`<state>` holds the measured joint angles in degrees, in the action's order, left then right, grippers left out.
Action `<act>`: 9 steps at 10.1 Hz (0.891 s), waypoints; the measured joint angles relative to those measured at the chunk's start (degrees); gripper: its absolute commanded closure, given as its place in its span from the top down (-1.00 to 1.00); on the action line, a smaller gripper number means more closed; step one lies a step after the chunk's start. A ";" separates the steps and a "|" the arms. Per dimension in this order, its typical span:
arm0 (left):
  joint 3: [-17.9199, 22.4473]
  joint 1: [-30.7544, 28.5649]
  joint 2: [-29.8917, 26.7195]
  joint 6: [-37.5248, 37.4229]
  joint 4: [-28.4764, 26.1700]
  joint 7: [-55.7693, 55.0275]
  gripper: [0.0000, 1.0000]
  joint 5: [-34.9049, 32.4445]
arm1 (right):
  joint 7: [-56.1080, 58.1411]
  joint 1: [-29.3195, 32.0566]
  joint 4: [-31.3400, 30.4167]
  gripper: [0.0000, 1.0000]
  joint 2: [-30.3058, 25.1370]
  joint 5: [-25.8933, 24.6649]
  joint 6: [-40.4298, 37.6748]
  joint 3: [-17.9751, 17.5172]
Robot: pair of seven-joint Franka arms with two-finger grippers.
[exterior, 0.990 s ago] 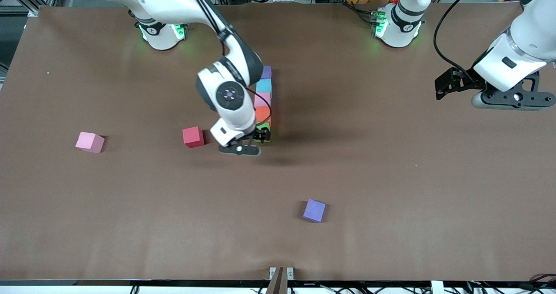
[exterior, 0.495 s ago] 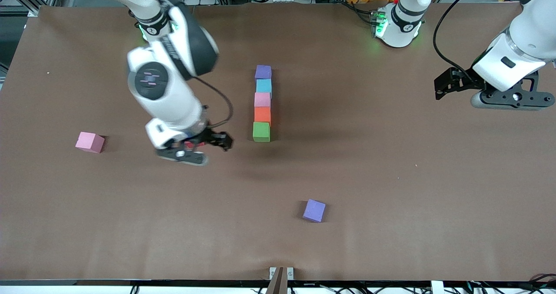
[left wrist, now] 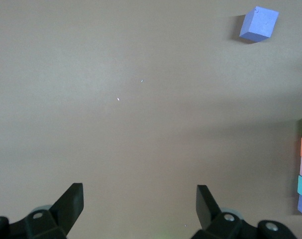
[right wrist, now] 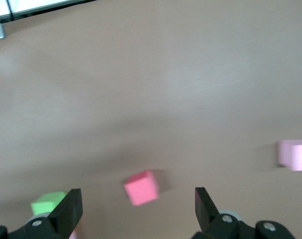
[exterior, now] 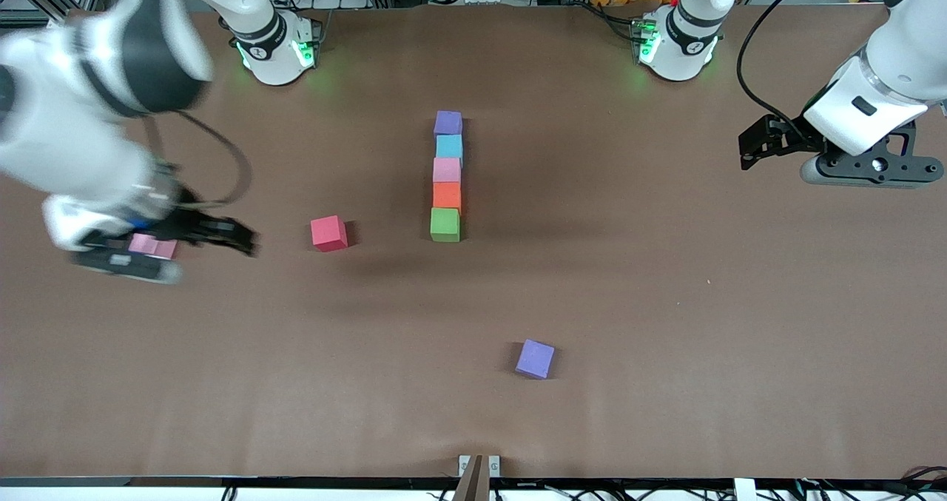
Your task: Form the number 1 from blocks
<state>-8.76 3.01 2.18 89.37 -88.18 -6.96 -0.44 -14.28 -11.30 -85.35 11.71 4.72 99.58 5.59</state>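
Note:
Five blocks form a straight column mid-table: purple [exterior: 447, 123], light blue [exterior: 449, 146], pink [exterior: 447, 169], orange [exterior: 447, 194] and green [exterior: 445, 225]. A red block [exterior: 328, 233] lies beside the green one, toward the right arm's end. A second pink block [exterior: 152, 246] sits farther that way, partly hidden under my right gripper [exterior: 240, 238], which hangs open and empty. The right wrist view shows the red block [right wrist: 141, 187] between the gripper's open fingers and well below them. A second purple block [exterior: 535, 358] lies nearest the front camera. My left gripper [exterior: 751, 149] waits open at its own end.
Brown table cover [exterior: 666, 301] with wide bare room around the loose blocks. The arm bases [exterior: 270, 49] stand along the table's back edge. A small bracket [exterior: 479, 465] sits at the front edge.
My right arm has swung away from the green block at the column's end, past the red block, to over the loose pink block. The left arm has not moved.

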 measured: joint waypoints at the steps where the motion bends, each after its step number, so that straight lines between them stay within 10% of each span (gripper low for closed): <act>1: -0.05 0.00 0.00 0.00 0.00 0.00 1.00 0.00 | 5.29 4.11 -0.21 1.00 -2.08 0.02 -2.44 -0.16; 9: -0.13 0.00 0.01 0.00 0.01 0.00 1.00 0.00 | 12.43 13.60 -9.59 1.00 -15.03 -3.53 -6.98 -3.01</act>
<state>-8.89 3.02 2.20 89.37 -88.17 -6.96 -0.45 -1.85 2.31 -94.94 -3.32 1.19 92.60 2.58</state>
